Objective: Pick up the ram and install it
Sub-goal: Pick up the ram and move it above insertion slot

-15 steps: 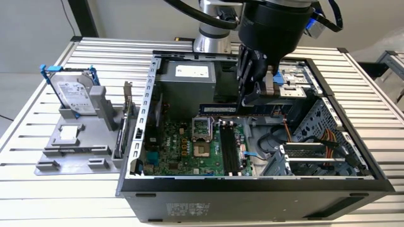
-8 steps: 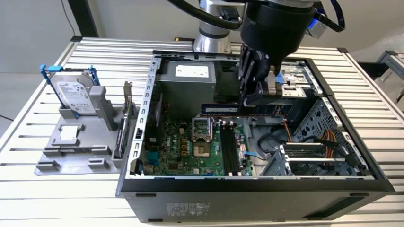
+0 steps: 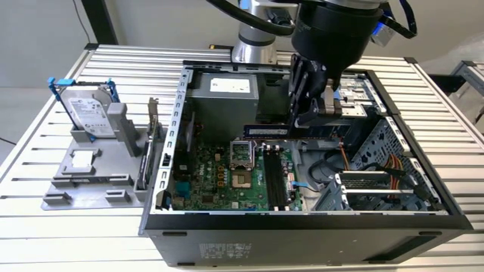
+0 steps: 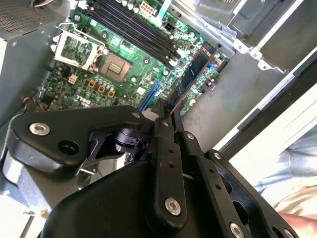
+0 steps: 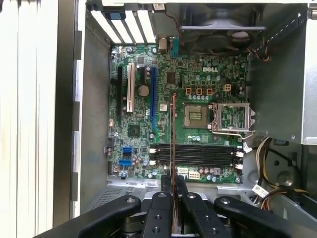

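Note:
My gripper (image 3: 305, 121) hangs inside the open computer case (image 3: 162, 170), shut on the ram (image 3: 266, 131). The ram is a thin dark stick with a white label, held on edge and reaching out toward the exterior view's left, above the motherboard (image 3: 226, 181). In the first wrist view the ram (image 5: 173, 134) shows edge-on between my fingertips (image 5: 164, 184), over the board beside the CPU socket (image 5: 194, 115). The black memory slots (image 5: 195, 154) lie below it with nothing in them. In the second wrist view the ram (image 4: 192, 77) sticks out past the gripper (image 4: 167, 110).
A silver hard drive with a blue bracket (image 3: 87, 110) stands in a grey holder (image 3: 90, 175) at the exterior view's left, with a bracketed card (image 3: 151, 133) beside it. Inside the case are the power supply (image 3: 223, 96), a drive cage (image 3: 378, 181) and orange cables (image 3: 393, 164).

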